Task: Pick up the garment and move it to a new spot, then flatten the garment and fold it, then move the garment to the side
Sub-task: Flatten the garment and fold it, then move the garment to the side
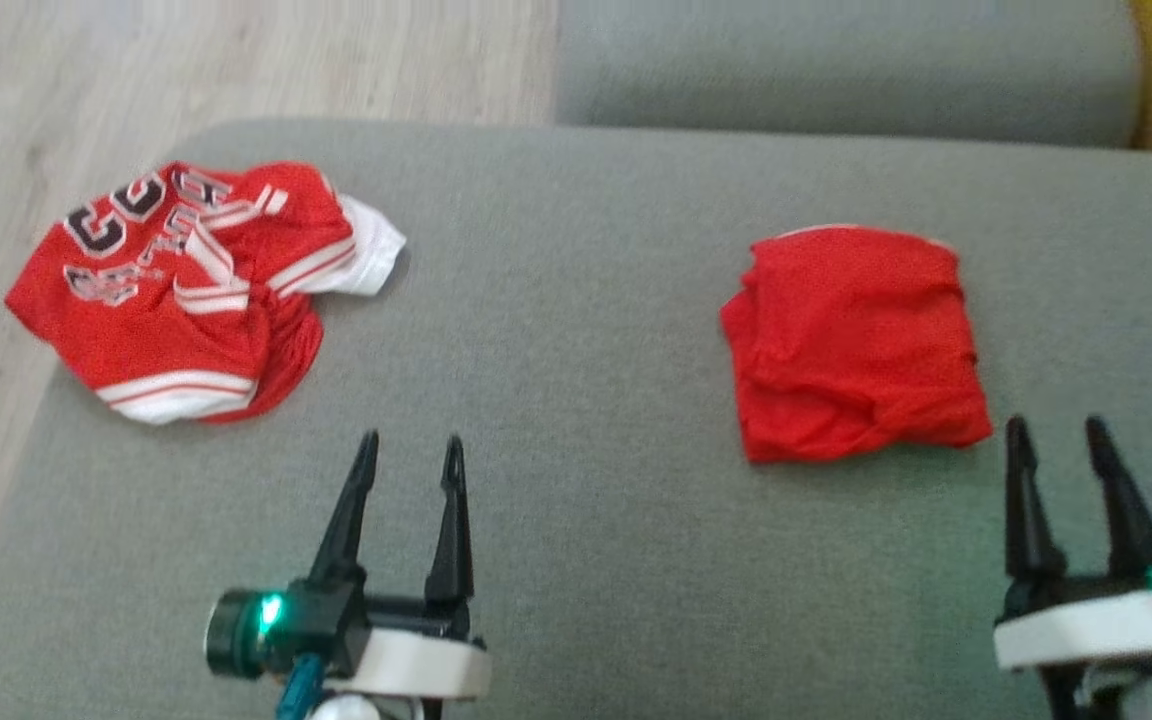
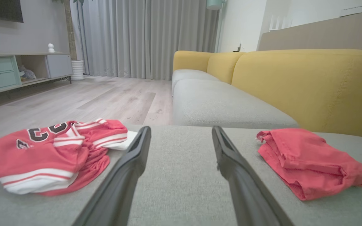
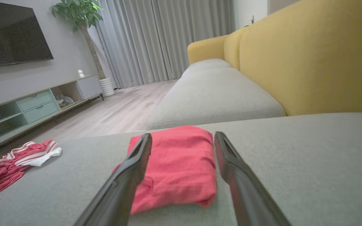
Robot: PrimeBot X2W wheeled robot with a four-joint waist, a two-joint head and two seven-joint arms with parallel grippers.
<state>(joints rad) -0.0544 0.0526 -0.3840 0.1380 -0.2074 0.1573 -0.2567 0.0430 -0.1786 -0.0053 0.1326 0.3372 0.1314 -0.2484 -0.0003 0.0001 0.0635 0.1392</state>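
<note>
A plain red garment [image 1: 856, 340] lies folded into a rough square on the right part of the grey cushion [image 1: 586, 300]. My right gripper [image 1: 1056, 428] stands open just in front of its near right corner, holding nothing. In the right wrist view the folded garment [image 3: 181, 166] shows between and beyond my open right gripper [image 3: 182, 136]. My left gripper [image 1: 411, 445] is open over bare cushion near the front middle, apart from the cloth. The left wrist view has my left gripper [image 2: 181, 130] open with the folded garment [image 2: 309, 163] to its right.
A crumpled red jersey [image 1: 186, 290] with white trim and dark letters lies at the cushion's left edge, by the wooden floor [image 1: 236, 60]; the jersey [image 2: 52, 157] [image 3: 8, 166] shows in both wrist views. A second grey seat [image 1: 836, 60] and a yellow backrest [image 2: 309, 88] lie beyond.
</note>
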